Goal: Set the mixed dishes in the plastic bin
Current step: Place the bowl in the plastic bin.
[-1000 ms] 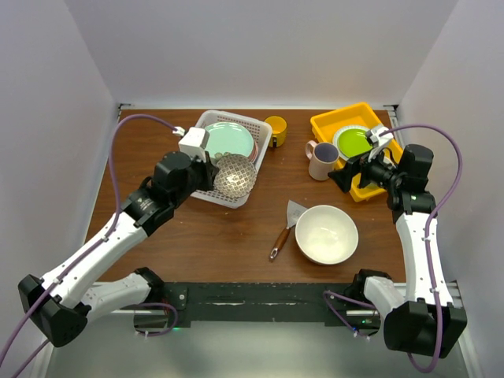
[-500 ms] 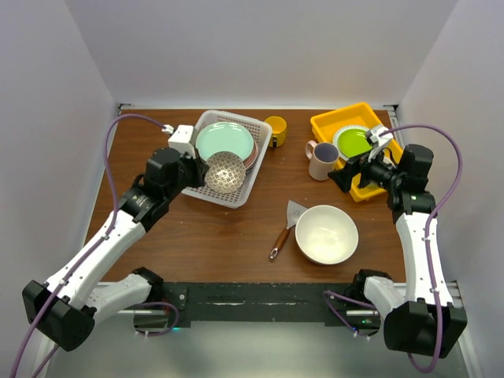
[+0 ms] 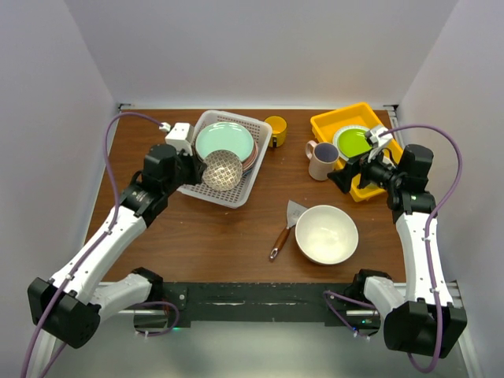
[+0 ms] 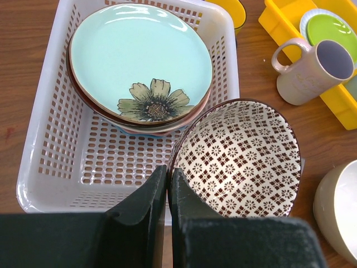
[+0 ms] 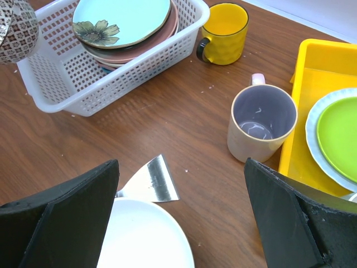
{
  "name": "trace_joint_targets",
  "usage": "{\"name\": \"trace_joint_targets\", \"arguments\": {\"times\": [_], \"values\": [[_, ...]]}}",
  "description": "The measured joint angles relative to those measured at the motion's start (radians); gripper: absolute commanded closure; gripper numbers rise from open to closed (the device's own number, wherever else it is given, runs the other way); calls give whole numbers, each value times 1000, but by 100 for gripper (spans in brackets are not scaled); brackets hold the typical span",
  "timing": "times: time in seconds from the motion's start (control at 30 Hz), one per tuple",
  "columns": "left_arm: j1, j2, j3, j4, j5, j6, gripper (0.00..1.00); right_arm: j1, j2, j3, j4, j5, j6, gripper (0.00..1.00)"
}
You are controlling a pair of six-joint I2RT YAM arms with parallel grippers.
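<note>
While the left end effector (image 4: 169,176) pinches the small patterned bowl (image 4: 240,162) by its rim just ahead, the glazed ceramic likely handles stiff, slippery and fragile; the right end effector (image 5: 179,173) gapes empty.

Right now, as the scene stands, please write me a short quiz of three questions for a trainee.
1. True or false: the left jaws pinch the small patterned bowl by its rim.
2. Which mug stands nearer the plastic bin? A: the yellow mug. B: the purple-lined mug.
3. Fill in: the top plate of the stack in the bin is pale green, with a ___ painted on it.

Key: 1 true; 2 A; 3 flower.
</note>
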Motion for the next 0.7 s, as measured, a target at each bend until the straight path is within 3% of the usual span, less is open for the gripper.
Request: {"name": "trace_joint_targets", "arguments": {"times": [0.7], "values": [[25, 48, 0, 29, 49, 0, 100, 0, 0, 0, -5, -13, -3, 2]]}}
